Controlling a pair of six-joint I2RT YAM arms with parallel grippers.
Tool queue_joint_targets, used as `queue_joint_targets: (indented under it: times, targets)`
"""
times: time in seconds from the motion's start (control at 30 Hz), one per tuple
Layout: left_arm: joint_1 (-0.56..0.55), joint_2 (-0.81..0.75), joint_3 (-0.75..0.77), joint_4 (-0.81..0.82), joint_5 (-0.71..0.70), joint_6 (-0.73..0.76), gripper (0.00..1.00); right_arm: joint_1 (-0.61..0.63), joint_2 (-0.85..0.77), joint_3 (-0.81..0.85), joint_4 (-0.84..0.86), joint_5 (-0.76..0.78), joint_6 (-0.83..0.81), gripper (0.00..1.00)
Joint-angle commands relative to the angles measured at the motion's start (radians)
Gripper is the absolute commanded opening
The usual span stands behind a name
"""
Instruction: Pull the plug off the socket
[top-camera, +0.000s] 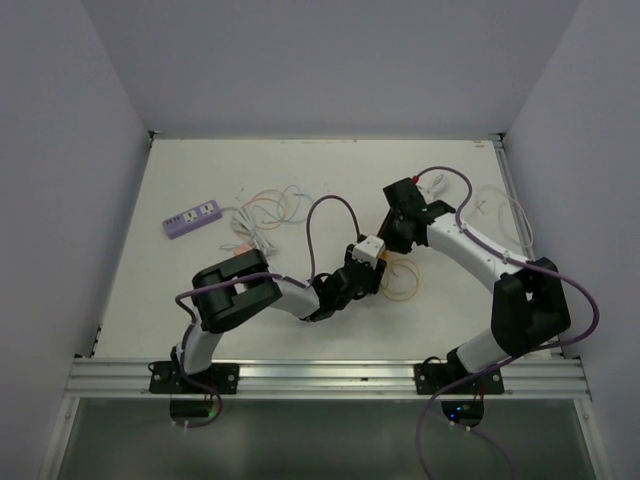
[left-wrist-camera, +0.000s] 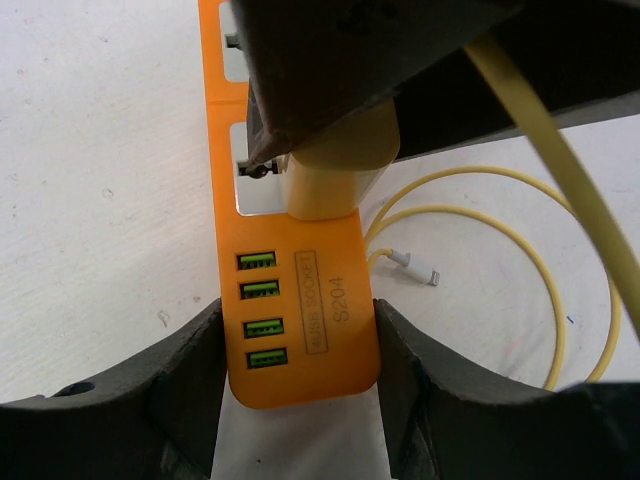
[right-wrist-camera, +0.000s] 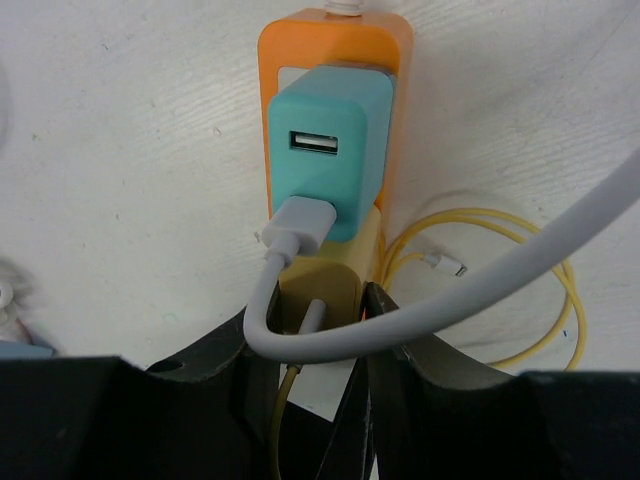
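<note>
The socket is an orange strip (left-wrist-camera: 300, 330) with green USB ports, resting on the table. My left gripper (left-wrist-camera: 298, 372) is shut on its USB end, one finger against each long edge. A pale yellow plug (right-wrist-camera: 320, 285) sits in the strip's face, and my right gripper (right-wrist-camera: 318, 330) is shut on its sides. Seen from the left wrist, the yellow plug (left-wrist-camera: 335, 180) still rests against the strip under the right gripper's dark body. A teal plug (right-wrist-camera: 325, 150) with a white cable (right-wrist-camera: 480, 290) sits in the strip beyond it. From above, both grippers meet at the socket (top-camera: 372, 250).
A yellow cable (right-wrist-camera: 560, 300) lies coiled on the table beside the strip, its white connector loose. A purple power strip (top-camera: 192, 217) lies at the far left with a tangle of thin cables (top-camera: 265, 215) beside it. White walls enclose the table.
</note>
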Motion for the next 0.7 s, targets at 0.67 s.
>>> queue_joint_targets:
  times: [0.67]
  targets:
    - [0.047,-0.028,-0.001,-0.305,-0.018,-0.057,0.00,-0.041,0.021,0.029,0.139,-0.214,-0.039,0.18]
